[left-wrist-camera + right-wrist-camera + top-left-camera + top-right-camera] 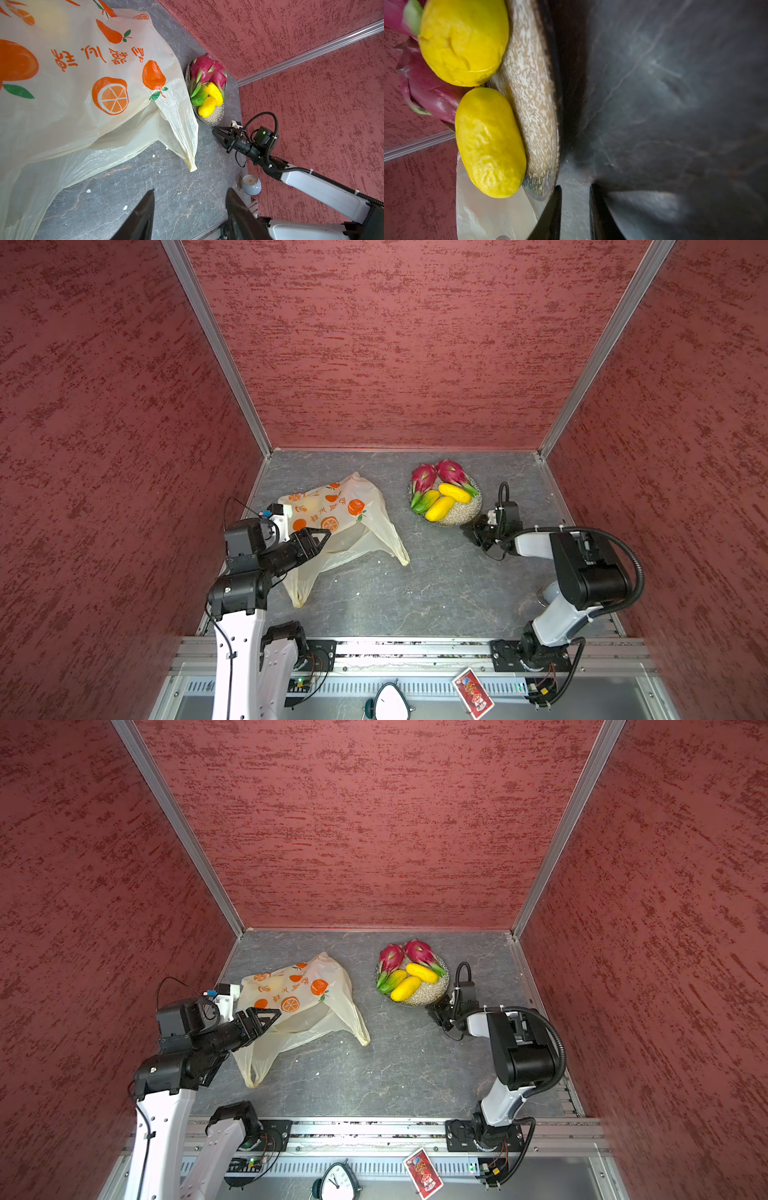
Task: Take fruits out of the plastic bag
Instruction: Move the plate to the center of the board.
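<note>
The plastic bag (340, 514) (307, 990) (83, 83) lies slumped at the table's left, its two loop handles trailing toward the front. A faint yellow shape shows through its far end. Two pink dragon fruits (424, 477) and mangoes (440, 508) (490, 141) rest on a speckled plate (461, 512) (214, 118) (529, 83) at the right. My left gripper (320, 537) (270, 1015) (190, 190) hovers over the bag's near left side, open and empty. My right gripper (467, 529) (432, 1011) (575, 186) sits low by the plate's near rim, narrowly open with only tabletop between its fingers.
Red textured walls close in the left, back and right sides. A small pale blue cup (251, 184) stands by the right wall near the right arm. White crumbs dot the grey marbled table (415, 593). A red card (473, 693) lies beyond the front rail.
</note>
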Controlling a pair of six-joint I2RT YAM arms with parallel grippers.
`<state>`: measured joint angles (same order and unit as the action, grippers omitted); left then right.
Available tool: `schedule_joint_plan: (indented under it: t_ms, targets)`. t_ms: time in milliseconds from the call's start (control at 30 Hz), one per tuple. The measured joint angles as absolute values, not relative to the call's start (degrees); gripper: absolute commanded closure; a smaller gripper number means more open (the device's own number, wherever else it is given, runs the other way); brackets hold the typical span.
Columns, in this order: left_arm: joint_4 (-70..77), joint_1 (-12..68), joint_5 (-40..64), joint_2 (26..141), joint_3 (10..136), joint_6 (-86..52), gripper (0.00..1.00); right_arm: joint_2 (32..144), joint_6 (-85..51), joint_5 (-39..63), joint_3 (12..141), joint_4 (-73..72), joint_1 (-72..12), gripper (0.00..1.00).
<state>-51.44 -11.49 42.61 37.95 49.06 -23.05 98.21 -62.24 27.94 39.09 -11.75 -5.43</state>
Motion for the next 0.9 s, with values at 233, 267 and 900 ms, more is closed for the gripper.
schedule_joint_plan:
  t_ms: [233,267,900]
  targets:
    - [-51.42,-11.27,43.33,37.85,49.04,-23.03,0.44,101.84,-62.83,27.27,44.38,-9.76,-5.43,0.74]
    - [-51.42,-11.27,43.4,37.85,49.04,-23.03,0.44,102.28,-62.83,27.2,45.04,-9.63,-5.43,0.74]
    - [-50.3,-15.49,46.22,45.06,48.77,-22.11,0.43,86.3,-49.98,23.31,46.24,2.37,-16.97,0.52]
